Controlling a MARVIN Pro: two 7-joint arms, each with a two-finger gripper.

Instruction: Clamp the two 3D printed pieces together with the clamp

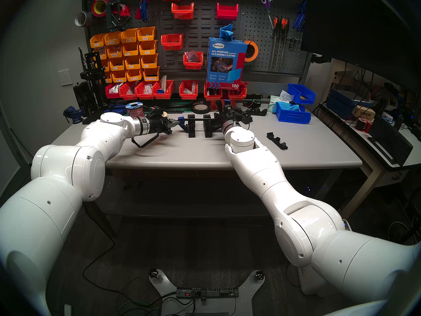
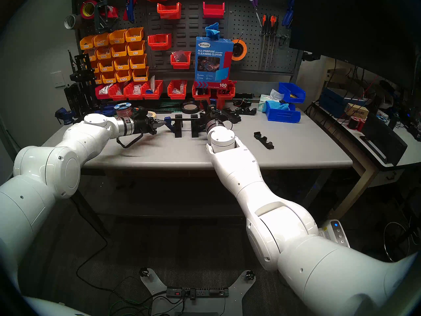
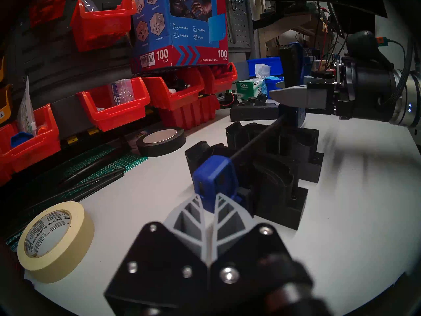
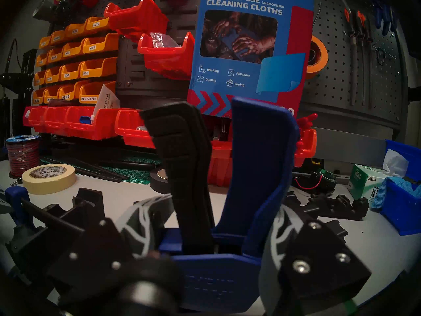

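Note:
The blue clamp [image 1: 183, 123] lies across the table's middle, its thin black bar [image 3: 255, 137] running left to right. My left gripper [image 3: 210, 208] is shut on nothing, its tips just at the blue jaw [image 3: 213, 181] at the bar's left end. My right gripper [image 4: 209, 229] is shut on the handle end, its fingers [image 4: 279, 226] squeezing the black trigger [image 4: 189, 172] and the blue handle [image 4: 262, 160]. The two black 3D printed pieces [image 1: 191, 129] [image 1: 208, 130] stand upright under the bar between the two ends, with a gap between them.
A masking tape roll [image 3: 57, 240] and a black tape roll [image 3: 161, 141] lie behind the clamp. A black notched strip [image 1: 277, 140] lies to the right. Blue bins [image 1: 292, 113], red bins [image 1: 145, 89], a cleaning cloths box [image 1: 225, 62] and a blue vise [image 1: 74, 113] line the back.

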